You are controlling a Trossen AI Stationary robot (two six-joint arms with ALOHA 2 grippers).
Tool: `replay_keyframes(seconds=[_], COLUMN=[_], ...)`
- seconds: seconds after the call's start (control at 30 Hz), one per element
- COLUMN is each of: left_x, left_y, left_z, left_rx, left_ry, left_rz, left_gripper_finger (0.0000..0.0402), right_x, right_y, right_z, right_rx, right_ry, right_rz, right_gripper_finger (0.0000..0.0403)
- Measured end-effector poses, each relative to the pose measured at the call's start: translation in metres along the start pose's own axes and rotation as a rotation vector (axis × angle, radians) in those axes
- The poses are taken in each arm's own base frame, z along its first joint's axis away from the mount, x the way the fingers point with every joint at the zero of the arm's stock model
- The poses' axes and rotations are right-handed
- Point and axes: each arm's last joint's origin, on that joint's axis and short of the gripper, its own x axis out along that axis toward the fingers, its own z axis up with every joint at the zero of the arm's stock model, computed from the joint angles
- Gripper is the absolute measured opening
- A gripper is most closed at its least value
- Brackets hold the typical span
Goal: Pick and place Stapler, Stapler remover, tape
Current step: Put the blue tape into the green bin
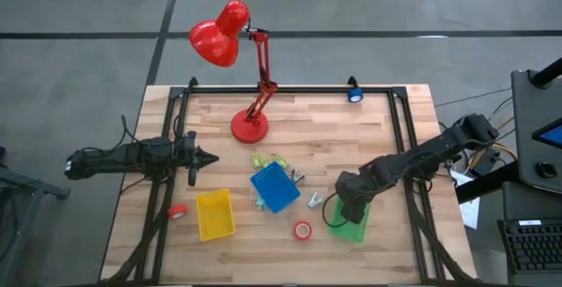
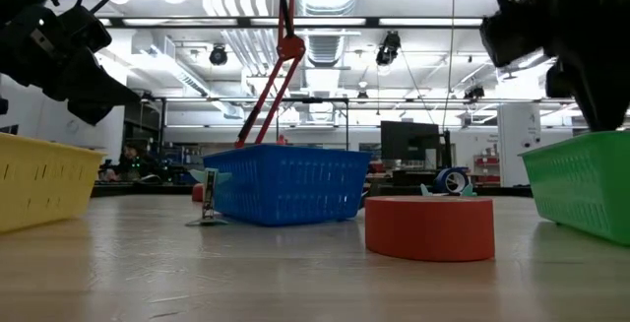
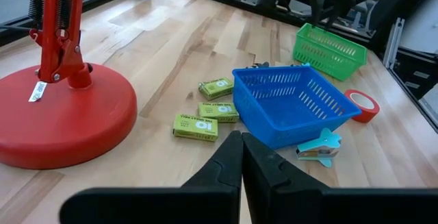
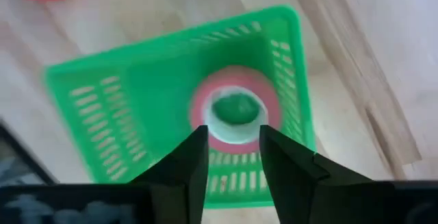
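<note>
Lying flat inside the green basket [image 4: 137,114], a red-rimmed tape roll [image 4: 236,107] shows its pale ring and open centre straight up at the right hand [image 4: 231,157], which hangs directly above it with its fingers spread and nothing between them. A ring has no long axis, so no heading matters; its hole faces upward, towards the hand.

Just beside the green basket, toward the blue basket [image 1: 275,188], a second red roll [image 1: 302,230] lies flat on the surface [image 1: 307,129], also ring-up. By my reckoning the right hand is far nearer to it than the left. A pale blue-green stapler remover [image 3: 317,147] rests against the blue basket on the yellow basket's side.

A third red roll [image 1: 177,211] sits beside the yellow basket [image 1: 215,214], on its far side from the blue basket. The left hand [image 3: 241,157] hovers nearer that one, fingers pressed together, empty.
</note>
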Motion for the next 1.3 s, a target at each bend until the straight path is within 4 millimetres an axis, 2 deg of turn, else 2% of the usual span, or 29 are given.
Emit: replay_keyframes(seconds=[0.17, 0.3, 0.57, 0.73, 0.83, 0.97, 1.1, 1.3], left_x=[0.000, 0.001, 0.001, 0.001, 0.001, 0.001, 0.001, 0.001], left_y=[0.000, 0.000, 0.000, 0.000, 0.000, 0.000, 0.000, 0.000], left_z=[0.000, -0.001, -0.001, -0.001, -0.001, -0.001, -0.001, -0.001], left_rx=[0.000, 0.000, 0.000, 0.000, 0.000, 0.000, 0.000, 0.000], left_ry=[-0.001, -0.002, 0.000, -0.001, -0.001, 0.000, 0.000, 0.000], left_rz=[0.000, -0.001, -0.001, -0.001, -0.001, -0.001, -0.001, -0.001], left_gripper_finger=[0.0007, 0.0007, 0.0007, 0.0007, 0.0007, 0.0007, 0.0007, 0.0007], right_x=[-0.027, -0.047, -0.077, -0.086, -0.093, -0.110, -0.121, -0.116], right_y=[-0.004, -0.023, -0.089, -0.147, -0.174, -0.202, -0.230, -0.256], right_z=[0.014, 0.032, 0.064, 0.085, 0.095, 0.109, 0.127, 0.160], right_rx=[0.023, 0.121, 0.223, 0.494, 0.439, 0.319, 0.276, 0.122], right_ry=[-0.124, -0.218, -0.341, -0.354, -0.398, -0.449, -0.455, -0.327], right_rz=[0.048, 0.060, 0.006, -0.025, -0.021, -0.083, -0.133, -0.181], right_gripper_finger=[0.0150, 0.0166, 0.0236, 0.0302, 0.0332, 0.0348, 0.0346, 0.0333])
